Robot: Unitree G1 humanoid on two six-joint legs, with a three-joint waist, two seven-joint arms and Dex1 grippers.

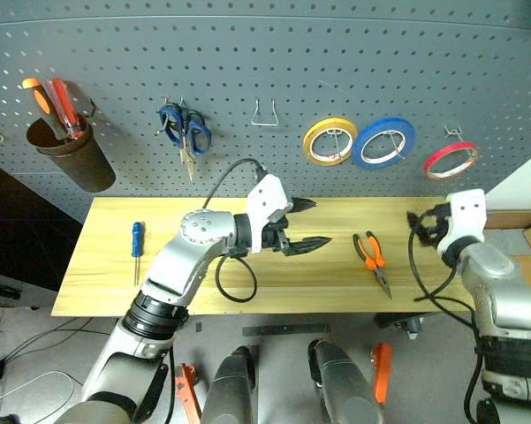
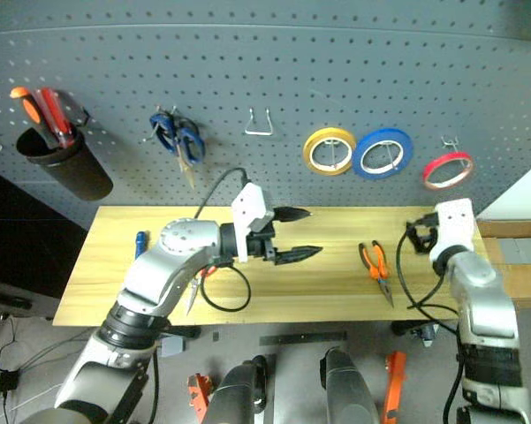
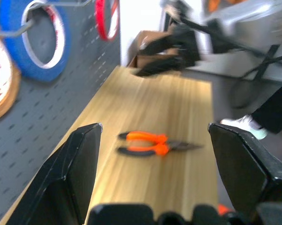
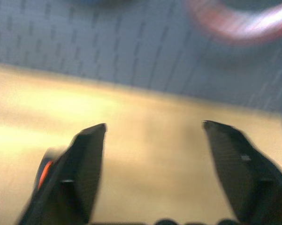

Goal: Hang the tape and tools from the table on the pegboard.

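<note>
The red tape (image 1: 451, 160) already hung on its hook on the pegboard (image 1: 274, 62), above the table's (image 1: 97, 265) right end. The right gripper (image 4: 152, 154) hovered below it, fingers apart and empty. The left gripper (image 1: 302, 224) stood over mid-table, fingers wide, holding nothing, facing the orange pliers (image 1: 371, 258) lying flat beside it. I'd say the pliers came next; closing across both handles would stop them splaying. The blue screwdriver (image 1: 137, 240) lay near the table's left end. The brown cup (image 1: 71, 152) on the board held an orange and a red screwdriver.
</note>
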